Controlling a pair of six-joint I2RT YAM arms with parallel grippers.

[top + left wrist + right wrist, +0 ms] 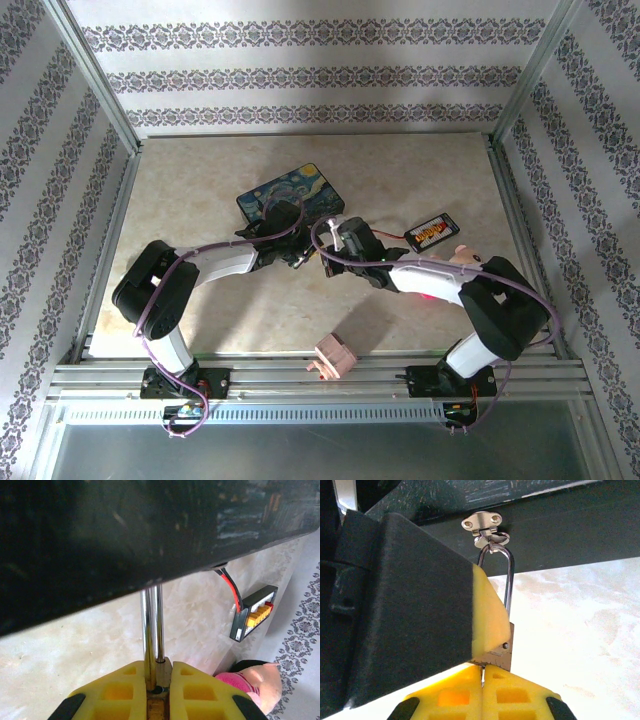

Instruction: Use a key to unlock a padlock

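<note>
Evidently the left gripper [158, 680] clamps the padlock [504, 652], hanging from the clasp [482, 522], to steady it while the right gripper [482, 682] pinches the key [482, 674] against its base, beyond the fingertips.

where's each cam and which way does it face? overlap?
Top external: above, behind the bases, looking down on the beige table; both arms show.
Left wrist: looks along the left gripper, shut on the small brass padlock hooked to the dark painted box.
Right wrist: looks along the right gripper, pinching the thin grey key at that padlock's base.
Shared: padlock, in both wrist views.
</note>
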